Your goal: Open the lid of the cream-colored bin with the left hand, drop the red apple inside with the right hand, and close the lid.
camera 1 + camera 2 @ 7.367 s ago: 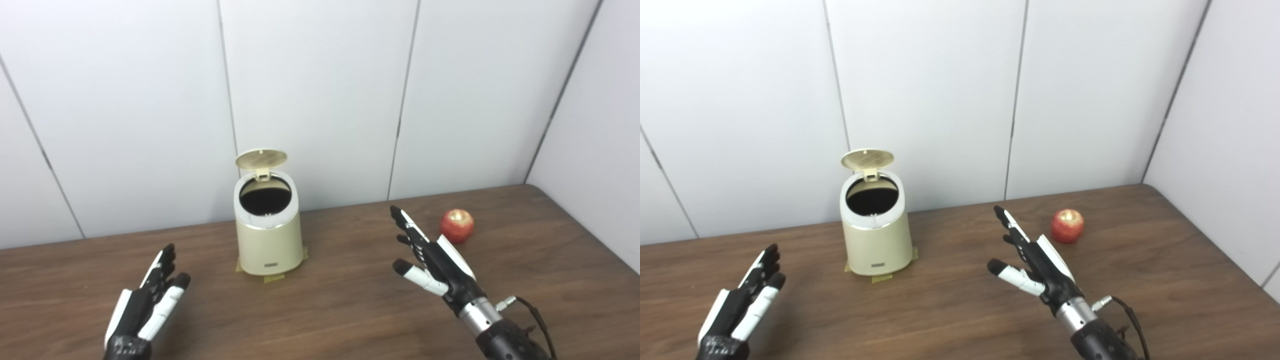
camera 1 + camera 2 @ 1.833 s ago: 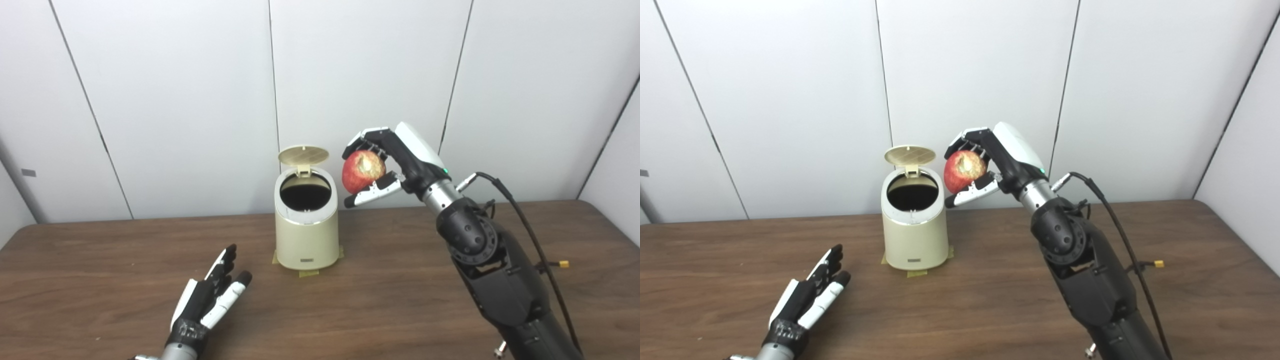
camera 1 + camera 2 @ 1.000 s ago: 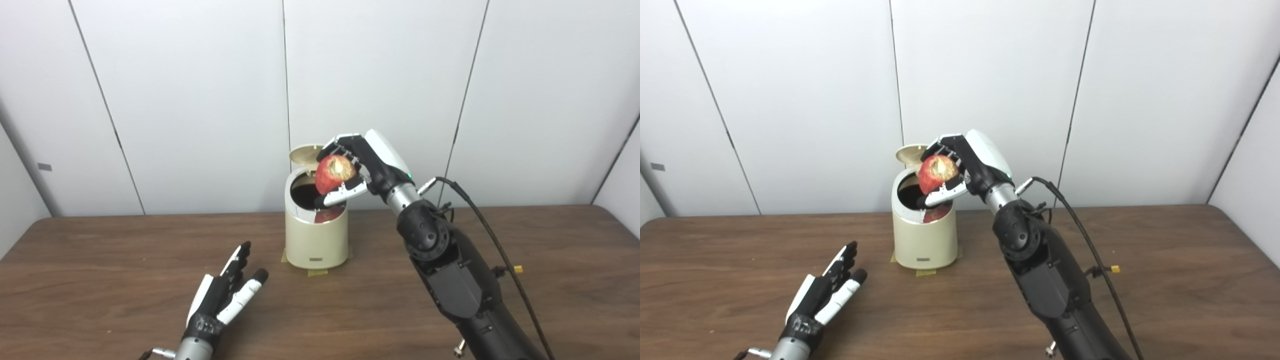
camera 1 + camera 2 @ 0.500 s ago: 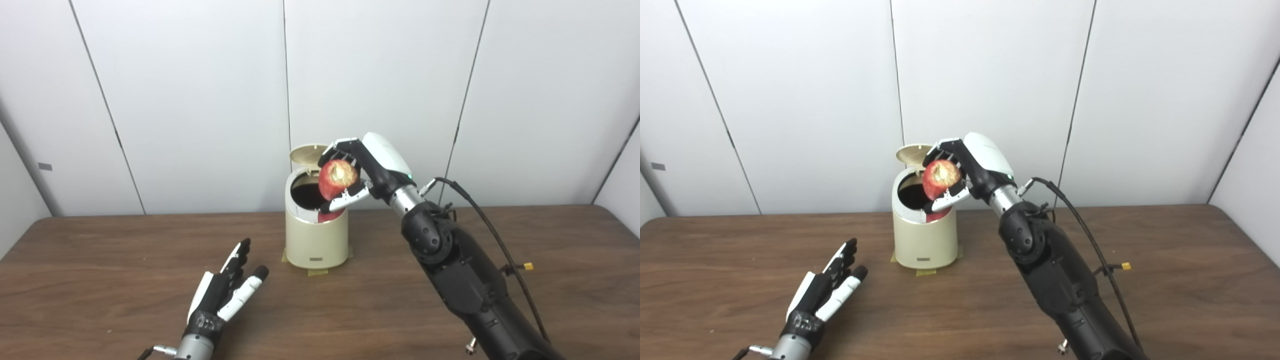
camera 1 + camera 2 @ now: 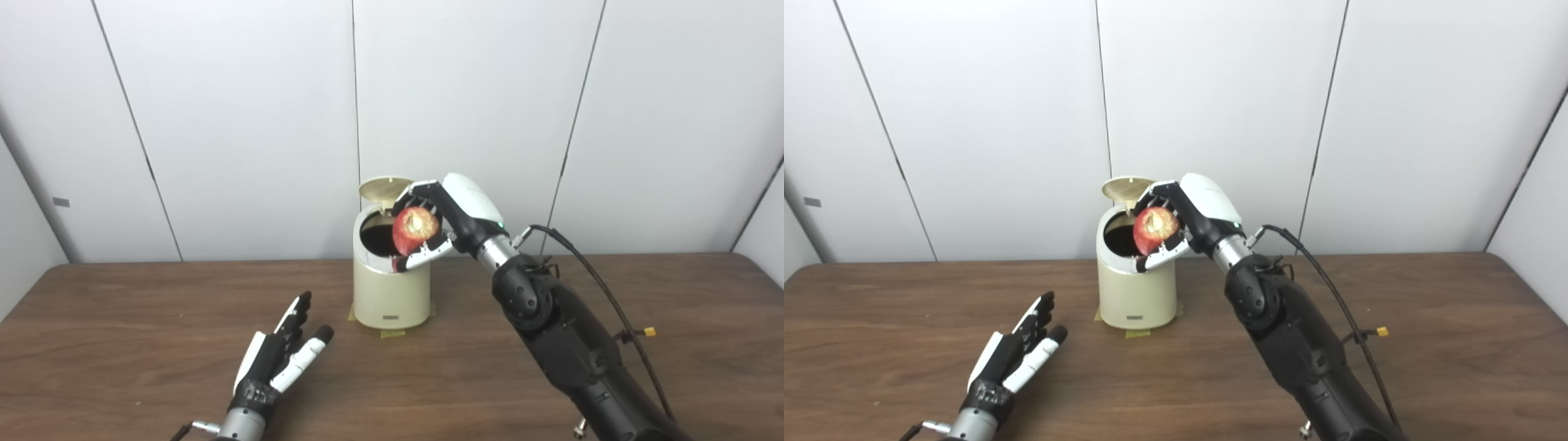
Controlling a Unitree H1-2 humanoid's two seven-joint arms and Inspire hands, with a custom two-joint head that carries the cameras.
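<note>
Right hand (image 5: 442,215) grips the apple (image 5: 415,229) over the bin's (image 5: 391,293) right rim; released off-centre, it may bounce out.

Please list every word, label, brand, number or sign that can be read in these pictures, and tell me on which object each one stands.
No text can be read in either view.
Small dark label low on the front of the cream-colored bin: too small and blurred to read.
Small grey mark on the wall at the left: no characters can be made out.
Red apple, right hand, left hand and table: no writing visible.
</note>
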